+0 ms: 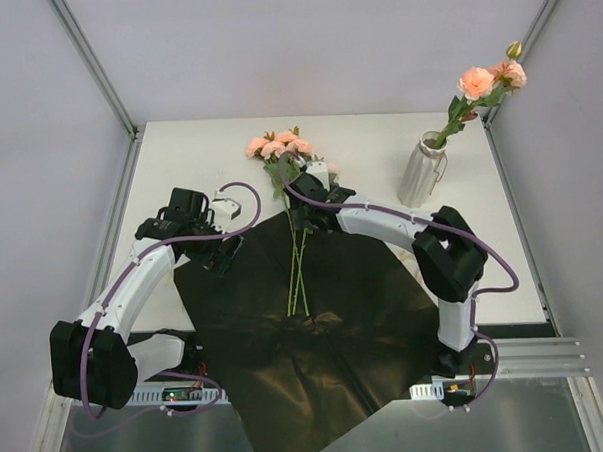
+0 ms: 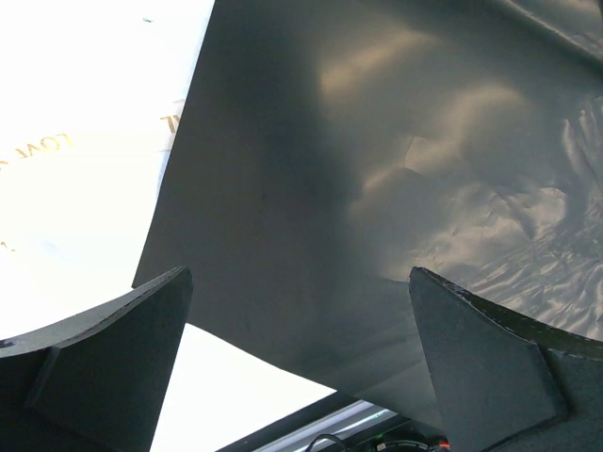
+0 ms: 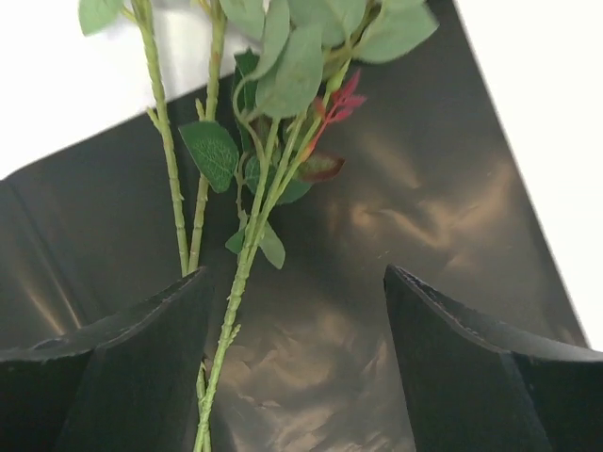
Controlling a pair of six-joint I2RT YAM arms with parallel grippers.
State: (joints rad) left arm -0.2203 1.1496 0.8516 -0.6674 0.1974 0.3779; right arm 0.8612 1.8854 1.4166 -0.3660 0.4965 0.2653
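flower stems lie between fingers of right hand.

White table standing between pale walls, metal posts rising at far corners, soft even light falling

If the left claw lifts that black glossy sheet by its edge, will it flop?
Likely floppy: the black glossy wrapping sheet shows creases and ripples, so looks thin. Probably slippery too, given its sheen; the green flower stems lying on it may slide.
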